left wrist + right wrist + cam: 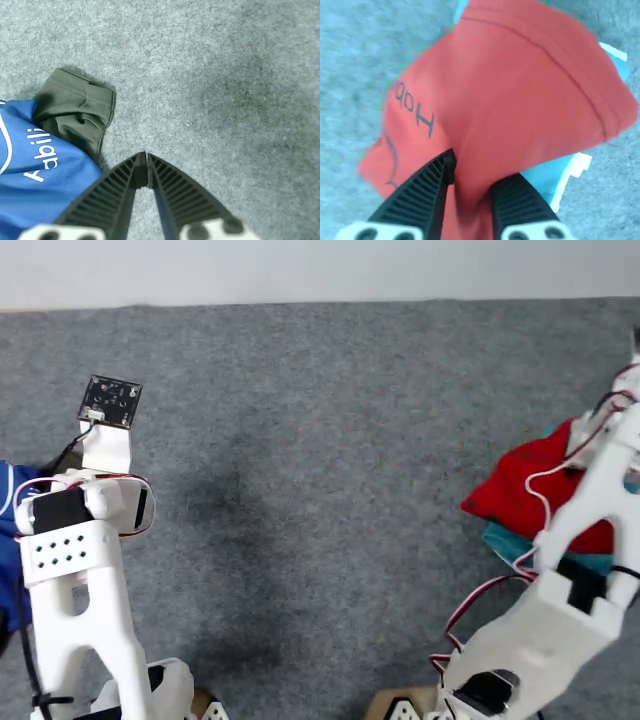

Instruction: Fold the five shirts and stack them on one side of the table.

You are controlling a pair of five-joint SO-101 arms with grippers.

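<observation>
A red shirt point(520, 95) lies bunched on a light blue shirt point(555, 175) at the table's right side, also seen as the red shirt point(525, 490) over the teal one point(505, 540). My right gripper point(472, 175) is shut on a fold of the red cloth, which rises between its fingers. At the far left lie a blue shirt point(40, 190) and a crumpled dark olive shirt point(75, 107) that touches it. My left gripper point(146, 162) is shut and holds nothing, well above the bare carpet beside the blue shirt.
Grey carpet point(330, 470) covers the table, with wide free room in the middle. The left arm point(75, 550) stands at the left edge over the blue shirt point(8, 520); the right arm point(570, 580) leans over the red pile.
</observation>
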